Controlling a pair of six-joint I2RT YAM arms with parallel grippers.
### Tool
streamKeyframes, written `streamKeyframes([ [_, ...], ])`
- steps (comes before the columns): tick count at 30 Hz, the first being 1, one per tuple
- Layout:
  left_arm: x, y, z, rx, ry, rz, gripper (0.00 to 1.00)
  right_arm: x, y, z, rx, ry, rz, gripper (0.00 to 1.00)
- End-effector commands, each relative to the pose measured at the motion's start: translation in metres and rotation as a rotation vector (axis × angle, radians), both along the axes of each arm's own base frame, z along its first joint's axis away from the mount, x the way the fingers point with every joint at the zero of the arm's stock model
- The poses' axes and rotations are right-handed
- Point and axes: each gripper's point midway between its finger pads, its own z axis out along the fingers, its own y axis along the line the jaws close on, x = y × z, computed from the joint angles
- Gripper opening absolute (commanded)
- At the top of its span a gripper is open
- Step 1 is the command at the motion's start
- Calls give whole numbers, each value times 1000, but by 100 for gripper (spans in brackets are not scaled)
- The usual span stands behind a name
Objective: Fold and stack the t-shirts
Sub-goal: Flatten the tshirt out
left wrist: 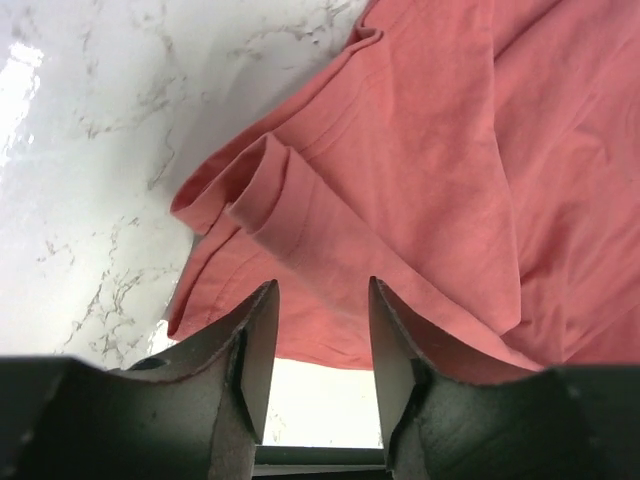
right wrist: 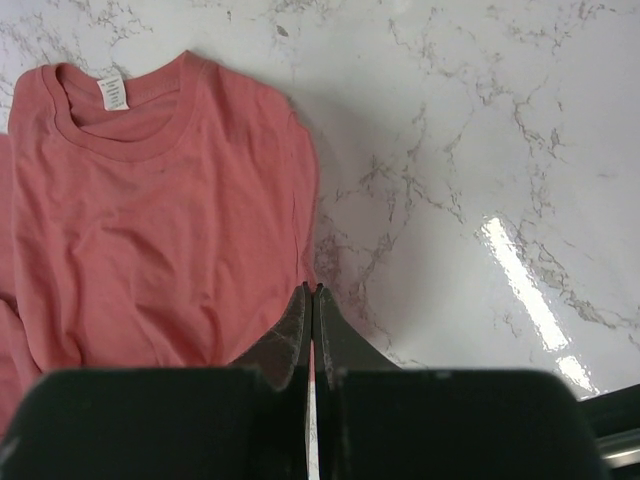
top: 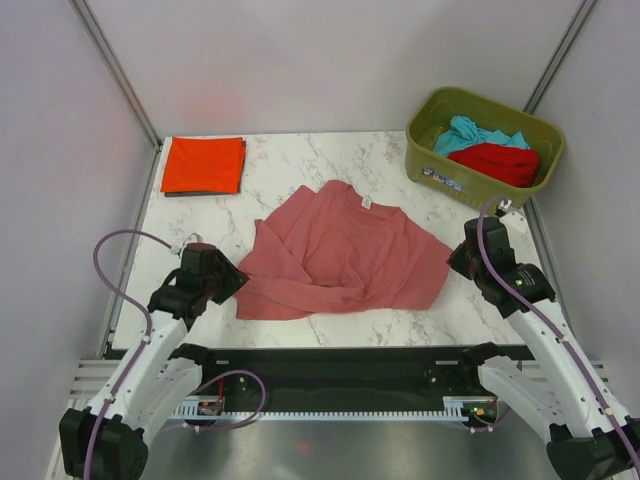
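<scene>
Hovering over pink t-shirt's [top: 340, 255] crumpled near-left edge, L hand [left wrist: 320, 300] stood part-open, holding nothing; R hand [right wrist: 312, 292] was pinched shut on its right edge. Shirt lay spread mid-tabletop [top: 300, 160]. Far left: folded orange-red t-shirt [top: 203, 165]. Far right: teal t-shirt [top: 465, 132] & red t-shirt [top: 497, 163] in green bin [top: 447, 176].

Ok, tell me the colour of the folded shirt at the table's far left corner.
The folded shirt is orange-red; top external view shows it best.
</scene>
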Motion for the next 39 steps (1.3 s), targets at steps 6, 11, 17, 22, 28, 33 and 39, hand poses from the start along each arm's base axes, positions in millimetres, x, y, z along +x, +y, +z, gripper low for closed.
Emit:
streamKeyframes([
  [6,-3,1,-40,-76,182,219,42,15,2,1,11,-70,-11,0],
  [11,14,-4,-64,-36,280,195,40,19,6,7,27,-73,-1,0],
  [17,55,-6,-72,2,256,201,38,20,2,18,16,-106,-11,0],
  [22,112,-28,-68,-5,240,103,39,18,6,12,29,-90,2,0],
  [28,139,-35,-21,-1,119,29,38,17,7,9,35,-84,6,0],
  [33,100,11,-3,160,120,164,40,19,11,2,47,-78,17,0],
  [39,60,13,-25,92,203,242,39,23,15,1,60,-84,34,0],
])
